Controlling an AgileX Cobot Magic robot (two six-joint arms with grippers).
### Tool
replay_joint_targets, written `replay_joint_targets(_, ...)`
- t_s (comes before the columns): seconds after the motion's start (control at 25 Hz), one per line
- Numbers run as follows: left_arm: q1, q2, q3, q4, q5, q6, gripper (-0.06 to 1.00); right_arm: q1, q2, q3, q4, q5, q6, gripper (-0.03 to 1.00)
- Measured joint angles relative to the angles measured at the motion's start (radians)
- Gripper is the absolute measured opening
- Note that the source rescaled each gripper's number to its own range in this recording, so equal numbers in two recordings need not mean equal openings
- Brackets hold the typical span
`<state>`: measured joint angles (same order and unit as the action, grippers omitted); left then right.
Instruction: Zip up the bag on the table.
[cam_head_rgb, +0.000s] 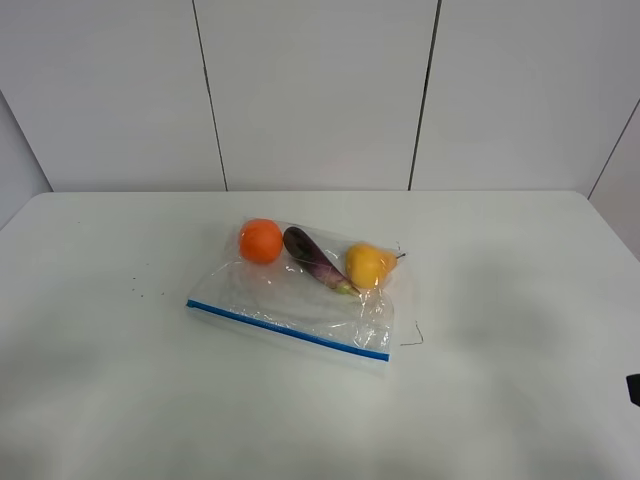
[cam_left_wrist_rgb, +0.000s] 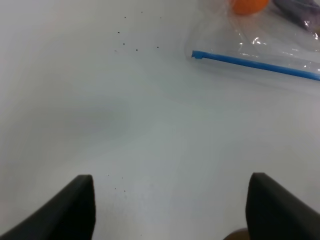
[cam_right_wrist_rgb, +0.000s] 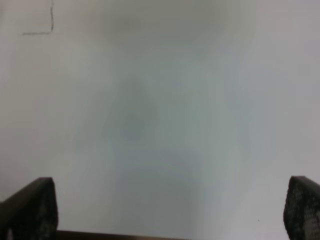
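The clear crinkly bag (cam_head_rgb: 300, 295) lies flat in the middle of the white table (cam_head_rgb: 110, 400), its blue zipper strip (cam_head_rgb: 285, 329) along the near edge. An orange (cam_head_rgb: 261, 241), a purple eggplant (cam_head_rgb: 315, 259) and a yellow fruit (cam_head_rgb: 366, 265) show through it. The left wrist view shows the bag's corner (cam_left_wrist_rgb: 250, 35), the zipper strip's end (cam_left_wrist_rgb: 240, 60) and part of the orange (cam_left_wrist_rgb: 248, 5). My left gripper (cam_left_wrist_rgb: 170, 210) is open over bare table, short of the strip. My right gripper (cam_right_wrist_rgb: 170, 210) is open over bare table, with no bag in its view.
A thin dark pen mark (cam_head_rgb: 412, 337) lies on the table by the bag's right end; it also shows in the right wrist view (cam_right_wrist_rgb: 47, 25). Small dark specks (cam_head_rgb: 140, 291) dot the table left of the bag. A dark edge of the right arm (cam_head_rgb: 633, 389) shows at the far right.
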<state>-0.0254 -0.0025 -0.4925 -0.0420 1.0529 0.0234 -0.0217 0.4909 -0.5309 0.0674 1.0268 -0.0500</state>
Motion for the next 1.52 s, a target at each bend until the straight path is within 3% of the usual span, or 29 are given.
replay_joint_targets(0.32,0.0,0.0,0.0,0.0,0.0,0.0,1.0,0.0,-0.222,0.033,-0.01,0.004,0.01,1.0)
replay_joint_targets(0.84,0.0,0.0,0.0,0.0,0.0,0.0,1.0,0.039,-0.249,0.033,-0.004,0.004,0.01,1.0)
replay_joint_targets(1.32,0.0,0.0,0.0,0.0,0.0,0.002,1.0,0.039,-0.489,0.036,0.002,0.004,0.01,1.0)
replay_joint_targets(1.52,0.0,0.0,0.0,0.0,0.0,0.002,1.0,0.039,-0.494,0.036,0.003,0.004,0.01,1.0)
